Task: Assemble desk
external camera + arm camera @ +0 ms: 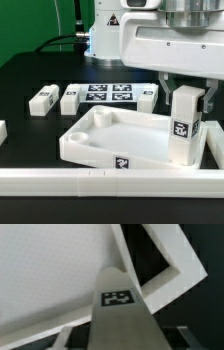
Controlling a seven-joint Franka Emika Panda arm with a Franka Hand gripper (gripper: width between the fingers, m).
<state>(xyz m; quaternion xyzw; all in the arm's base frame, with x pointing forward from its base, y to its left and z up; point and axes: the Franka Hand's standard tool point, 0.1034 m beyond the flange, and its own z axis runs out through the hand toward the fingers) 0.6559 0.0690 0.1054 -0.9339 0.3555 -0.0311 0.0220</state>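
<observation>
The white desk top (105,137) lies tray-side up in the middle of the black table. My gripper (186,96) is opening around a white leg (183,128) that stands upright at the top's corner on the exterior view's right. The leg's lower end is at that corner's rim; I cannot tell whether it sits in the socket. In the wrist view the tagged leg (120,308) runs out from between the fingers (62,339) over the top's corner (165,277). Three more legs (42,99) (70,98) (148,97) lie behind the top.
The marker board (108,95) lies flat between the loose legs at the back. A long white rail (100,181) runs along the front edge, and another white piece (2,131) shows at the exterior view's left edge. The robot's base (105,40) stands behind.
</observation>
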